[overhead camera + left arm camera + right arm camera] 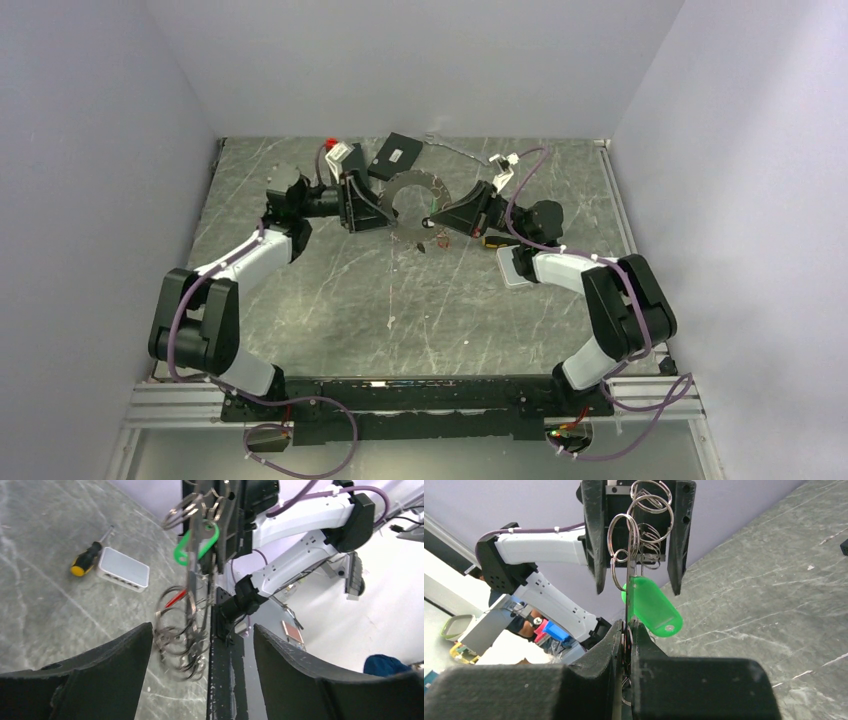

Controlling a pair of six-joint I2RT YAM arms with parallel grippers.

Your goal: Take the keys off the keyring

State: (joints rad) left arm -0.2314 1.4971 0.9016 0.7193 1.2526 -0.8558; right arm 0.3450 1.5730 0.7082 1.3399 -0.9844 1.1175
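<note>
One black box (398, 155) just behind keyring (415, 180)

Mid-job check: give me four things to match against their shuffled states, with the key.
1 green tag
2 screwdriver
3 right gripper
4 left gripper

A open, astride the keyring
B shut on the keyring's edge
C lying on the table beside a white box
D hanging off the keyring

Pairs: 1-D, 2-C, 3-B, 4-A
</note>
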